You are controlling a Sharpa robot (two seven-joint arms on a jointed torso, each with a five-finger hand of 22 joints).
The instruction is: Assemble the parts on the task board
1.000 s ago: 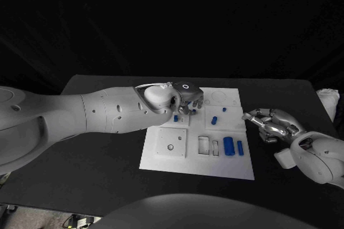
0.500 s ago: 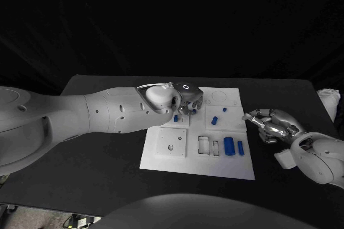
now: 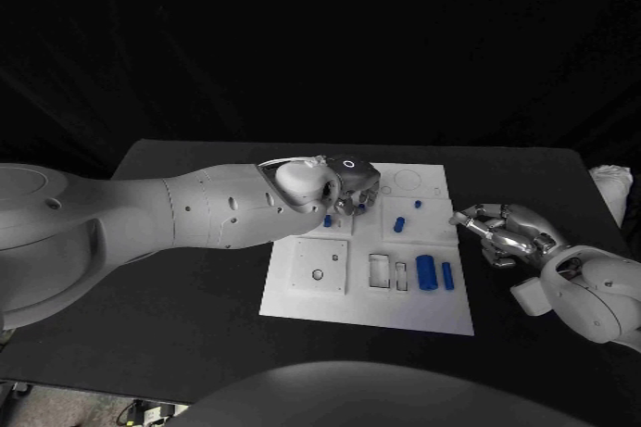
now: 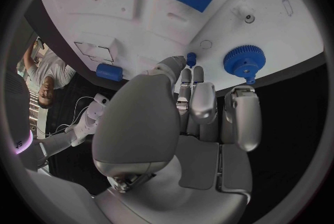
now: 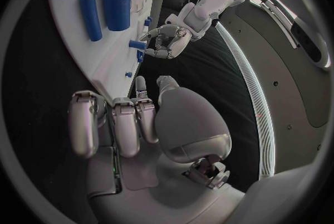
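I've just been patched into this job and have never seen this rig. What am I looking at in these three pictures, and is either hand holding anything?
It is a robot with two white arms ending in silver hands, at a black table. One picture looks down from its head; the two round ones come from cameras at each wrist, behind that arm's own hand. In the middle lies the white task board, with blue parts on it: two long pieces side by side, and a toothed blue wheel in the left wrist view. The left hand is over the board's far end, its fingertips close to a small blue peg but not yet holding it. The right hand waits beside the board's right edge, fingers curled, holding nothing.
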